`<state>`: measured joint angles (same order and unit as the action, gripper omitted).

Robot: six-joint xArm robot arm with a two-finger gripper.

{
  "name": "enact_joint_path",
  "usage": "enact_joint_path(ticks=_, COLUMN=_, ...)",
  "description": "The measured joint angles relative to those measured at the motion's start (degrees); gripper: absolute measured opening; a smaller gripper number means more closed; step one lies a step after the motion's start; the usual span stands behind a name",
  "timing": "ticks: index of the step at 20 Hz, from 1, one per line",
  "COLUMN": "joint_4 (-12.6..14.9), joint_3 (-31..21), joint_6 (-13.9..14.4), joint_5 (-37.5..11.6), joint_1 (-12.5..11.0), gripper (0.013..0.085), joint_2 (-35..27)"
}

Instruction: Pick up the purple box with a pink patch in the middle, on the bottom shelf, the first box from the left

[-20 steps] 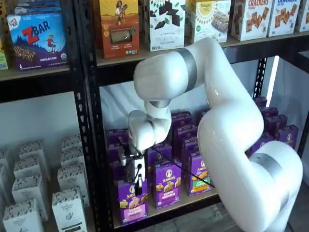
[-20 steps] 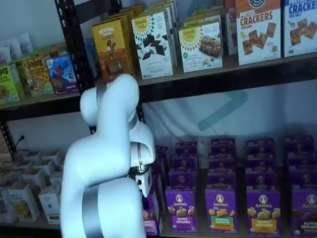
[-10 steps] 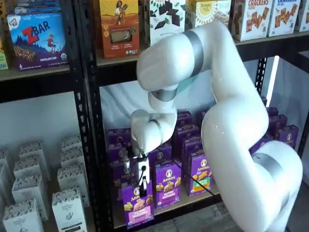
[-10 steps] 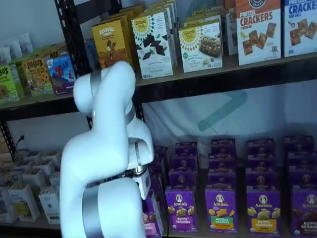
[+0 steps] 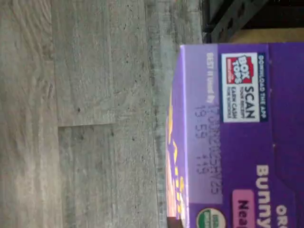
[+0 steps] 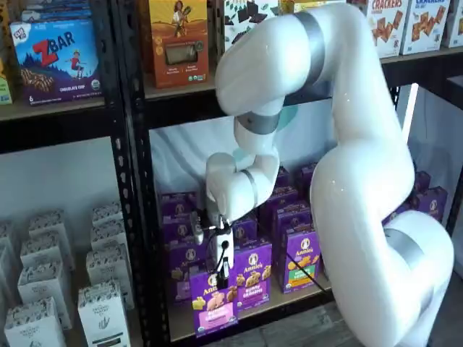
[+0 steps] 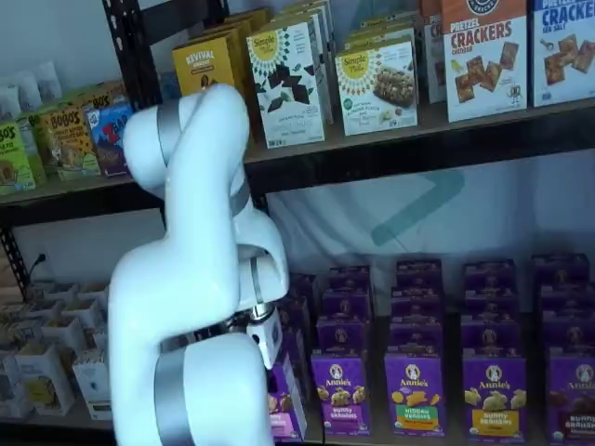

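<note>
Gripping the purple box [image 6: 214,307] by its top, the hand [image 6: 221,278] is closed on it, black fingers clamped at the upper edge. The box stands upright, long axis vertical, pink-panelled front facing out from the shelves. It sits at the front edge of the bottom shelf [image 6: 289,298], left of the other purple boxes [image 6: 253,273]; whether its base touches the board cannot be told. In the wrist view its top panel [image 5: 237,137] shows over grey floor [image 5: 95,114].
</note>
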<state>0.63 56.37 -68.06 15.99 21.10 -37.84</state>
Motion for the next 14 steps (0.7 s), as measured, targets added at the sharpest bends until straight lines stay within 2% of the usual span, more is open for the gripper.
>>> enact_joint_path(ticks=10, joint_4=0.3, joint_3=-7.0, joint_6=0.4, joint_5=1.4, joint_1=0.1, gripper=0.037, joint_2=8.1)
enact_joint_path(ticks=14, joint_4=2.7, joint_3=-9.2, joint_6=2.6, joint_5=1.5, joint_1=0.1, gripper=0.037, joint_2=10.7)
